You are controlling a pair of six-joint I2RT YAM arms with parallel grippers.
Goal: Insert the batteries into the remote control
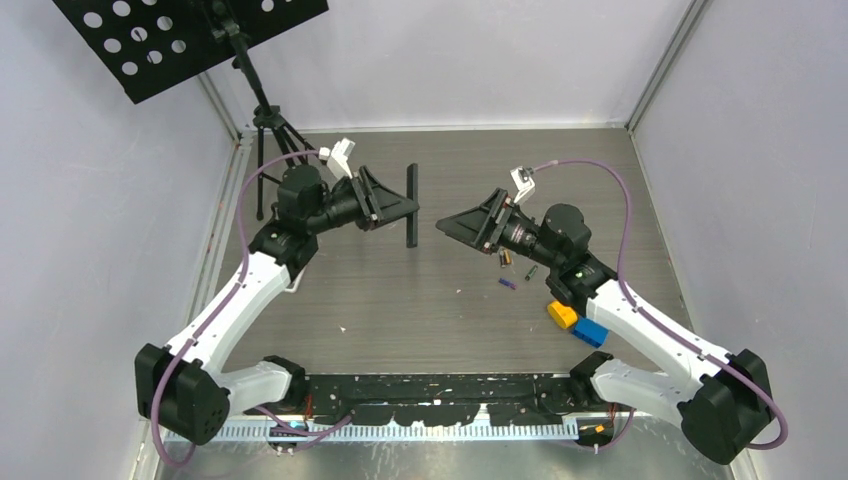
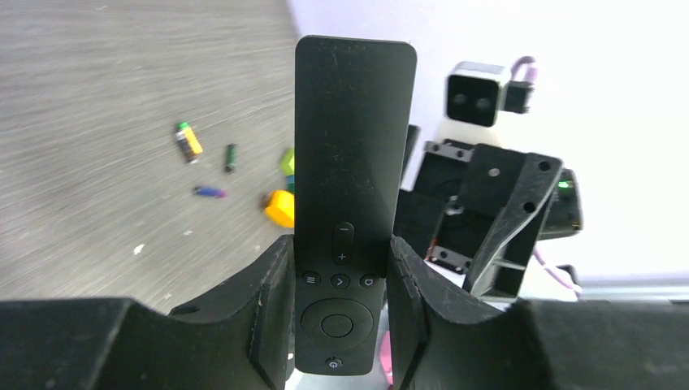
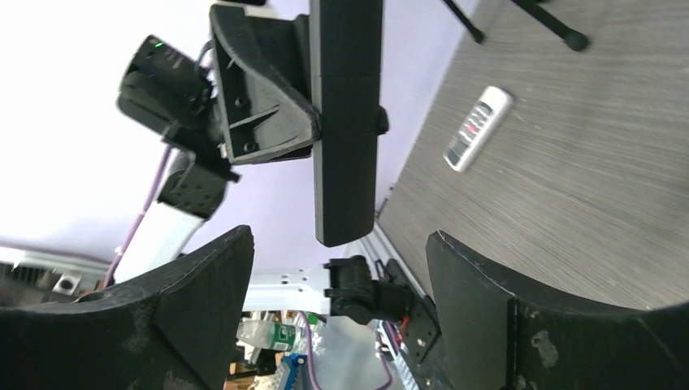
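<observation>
Aloft, the left hand [image 1: 406,206] grips the remote control [image 2: 353,122]; the right hand [image 1: 441,222] gapes near it.

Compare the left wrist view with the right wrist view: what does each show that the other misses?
Left wrist only: the button face of the slim black remote control, plus small cylindrical batteries and a yellow toy block on the grey wood-grain table. Right wrist only: the remote's buttonless side, a white rectangular remote lying on the table, and black tripod feet. Both: the black remote clamped in the left jaws.
</observation>
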